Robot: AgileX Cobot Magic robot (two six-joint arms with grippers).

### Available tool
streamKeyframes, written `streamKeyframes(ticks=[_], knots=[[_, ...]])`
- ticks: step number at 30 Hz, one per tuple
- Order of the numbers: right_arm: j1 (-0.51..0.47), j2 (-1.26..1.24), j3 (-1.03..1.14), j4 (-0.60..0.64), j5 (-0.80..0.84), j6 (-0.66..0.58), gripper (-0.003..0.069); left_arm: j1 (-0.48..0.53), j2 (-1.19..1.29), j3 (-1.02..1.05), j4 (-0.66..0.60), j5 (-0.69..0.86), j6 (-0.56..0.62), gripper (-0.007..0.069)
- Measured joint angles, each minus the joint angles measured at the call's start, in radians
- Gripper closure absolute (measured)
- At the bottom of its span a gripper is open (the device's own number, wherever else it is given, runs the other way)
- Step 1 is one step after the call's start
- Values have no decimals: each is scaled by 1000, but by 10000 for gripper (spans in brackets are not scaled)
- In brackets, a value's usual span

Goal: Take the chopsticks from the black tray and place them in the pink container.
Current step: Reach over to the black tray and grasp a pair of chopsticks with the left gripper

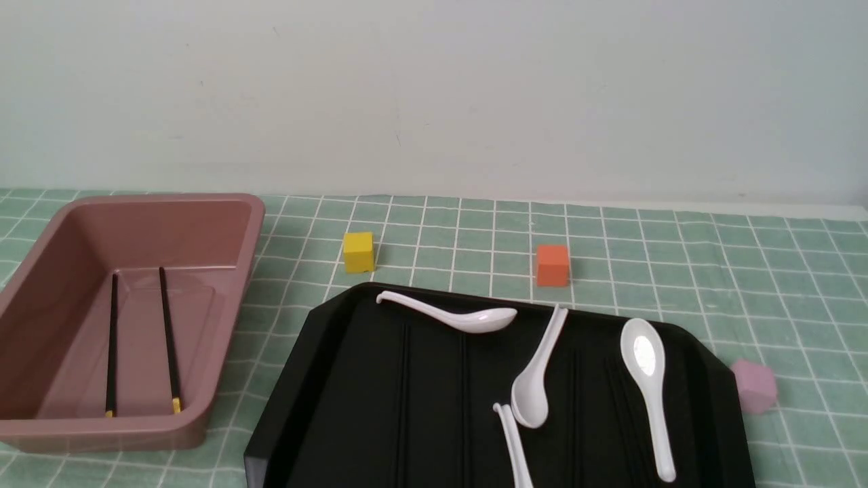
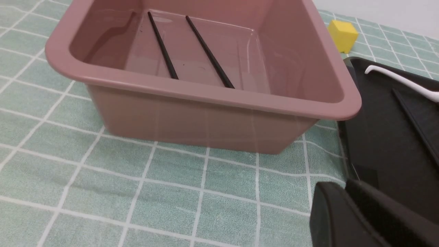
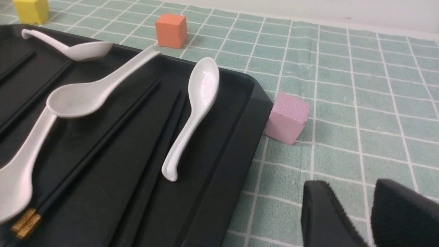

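Two black gold-tipped chopsticks (image 1: pixel 169 339) in the dusty-pink plastic tub (image 1: pixel 169 198) at the bench's left edge.
More chopsticks (image 3: pixel 103 140) lie on the glossy black plastic tray (image 3: pixel 223 164); left fingers (image 2: pixel 329 212) closed, right fingers (image 3: pixel 322 212) slightly parted, both empty.

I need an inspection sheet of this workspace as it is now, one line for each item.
Surface: green checked cloth.
Job's things: two chopsticks lie in the pink container; several more lie on the black tray.
Clutter: four white spoons on the tray; yellow cube, orange cube and pale pink cube on the cloth.
Grippers: left gripper, state unclear; right gripper open, empty.
Cables: nothing seen.
Surroundings: plain pale wall.
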Motion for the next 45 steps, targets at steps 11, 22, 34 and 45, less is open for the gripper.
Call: streamKeyframes(ticks=[11,22,34,45], knots=[[0,0,0,0,0,0,419,0,0,0,0,0,0,550],[0,0,0,1,0,0,419,0,0,0,-1,-43,0,544],[0,0,0,0,0,0,419,0,0,0,-771,-61,-436,528],[0,0,0,0,0,0,419,0,4,-65,-886,-140,-325,558]])
